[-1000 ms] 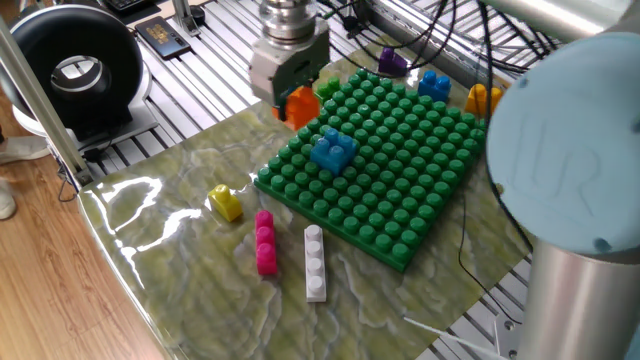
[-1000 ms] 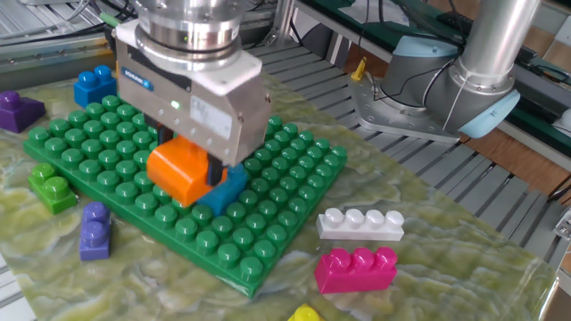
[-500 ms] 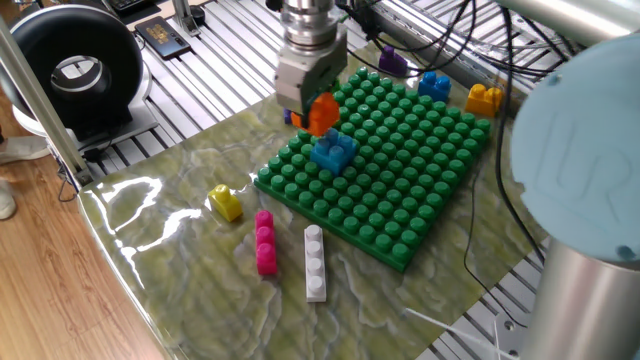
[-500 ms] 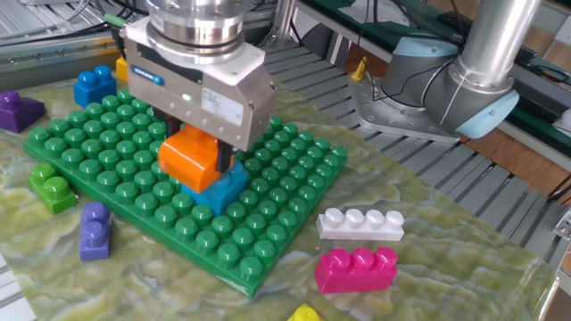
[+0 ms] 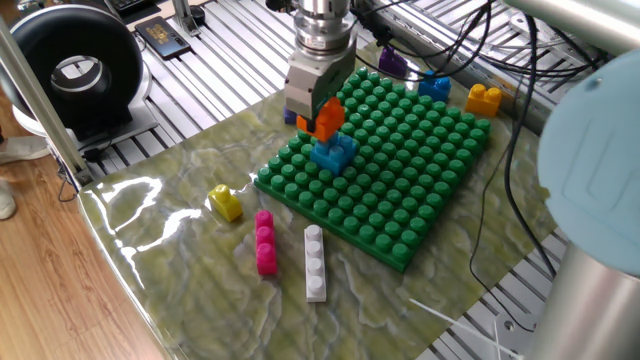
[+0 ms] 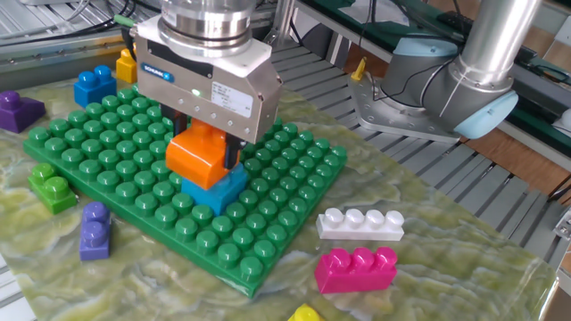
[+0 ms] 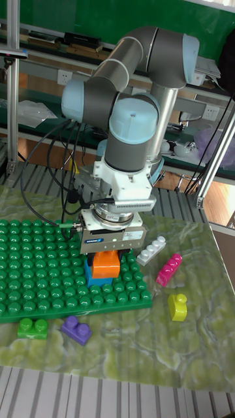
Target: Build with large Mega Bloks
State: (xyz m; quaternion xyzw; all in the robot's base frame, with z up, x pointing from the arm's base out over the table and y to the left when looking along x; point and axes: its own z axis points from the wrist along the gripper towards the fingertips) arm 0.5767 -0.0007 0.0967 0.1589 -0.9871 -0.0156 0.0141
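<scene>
The orange brick (image 6: 198, 156) is clamped between the fingers of the gripper (image 6: 207, 147), jaws closed on its sides. It sits directly over the blue brick (image 6: 217, 188), which is seated on the green baseplate (image 6: 294, 169) toward the near edge. From these views the orange brick appears to touch or nearly touch the blue brick's studs; whether it is fully seated cannot be confirmed.

Step in hand, as judged: press the orange brick onto the blue one.
- Keep the brick level; in the other fixed view it looks slightly rotated against the blue brick, so square it before pressing.
- Drive straight down, with no sideways drift.
- Release only once the two bricks are flush.

Loose bricks lie around the baseplate: a white brick (image 6: 361, 223) and a pink brick (image 6: 357, 269) on the desk (image 6: 446, 267) just beyond one edge, a yellow brick (image 5: 226, 202) farther out, and a lime brick (image 6: 51, 185) and a violet brick (image 6: 95, 230) along the adjoining edge. A dark blue brick (image 6: 94, 86), a purple brick (image 6: 18, 109) and another orange brick (image 5: 484, 98) lie at the far side.

The studs around the stack are bare, so a vertical retreat is unobstructed. The desk's edges are well away from the stack.
</scene>
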